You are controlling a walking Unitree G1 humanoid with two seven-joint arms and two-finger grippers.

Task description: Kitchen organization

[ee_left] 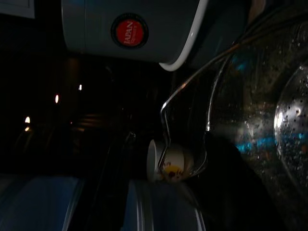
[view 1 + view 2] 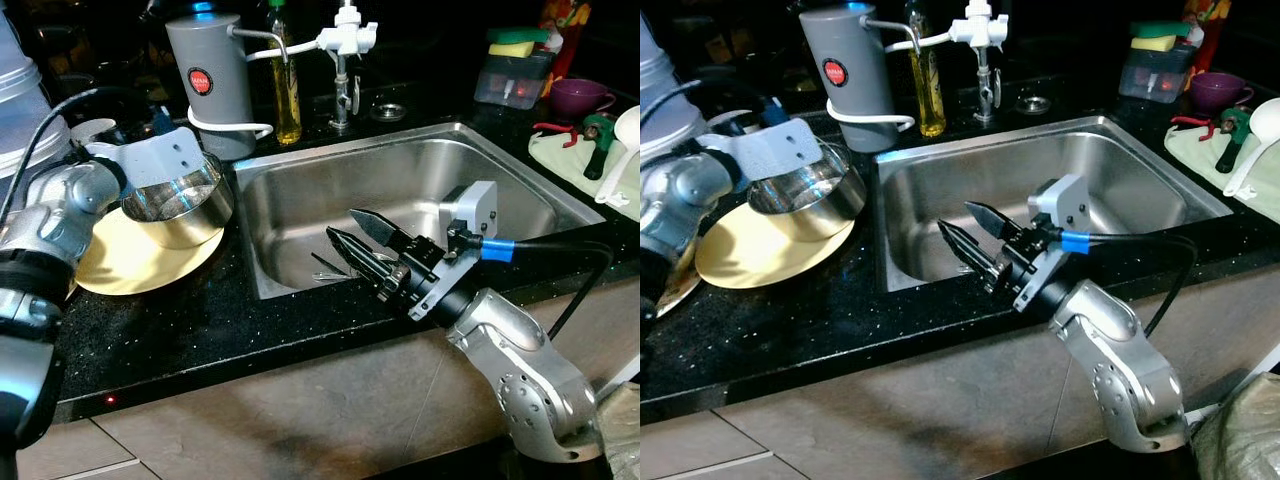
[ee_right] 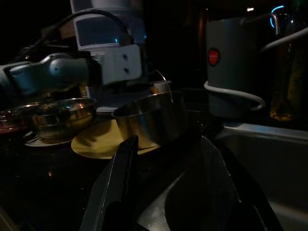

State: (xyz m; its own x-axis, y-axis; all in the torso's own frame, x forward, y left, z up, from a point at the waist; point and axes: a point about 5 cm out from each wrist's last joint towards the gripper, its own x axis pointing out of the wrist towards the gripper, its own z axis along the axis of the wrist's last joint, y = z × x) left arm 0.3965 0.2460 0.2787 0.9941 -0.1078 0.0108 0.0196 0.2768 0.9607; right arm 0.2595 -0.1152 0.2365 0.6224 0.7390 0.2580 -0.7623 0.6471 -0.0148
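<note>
Your left gripper (image 2: 190, 178), fingers hidden so I cannot tell their state, meets the shiny round steel bowl (image 2: 180, 208) tilted on the flat yellow plate (image 2: 130, 262); your right gripper (image 2: 355, 238) is spread apart.

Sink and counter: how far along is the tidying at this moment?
Done: little can be judged; a yellow plate lies on the counter. In hand: the left gripper is at a steel bowl over the plate. The right gripper, fingers apart and empty, is over the sink. Left: utensils lie in the sink.
</note>
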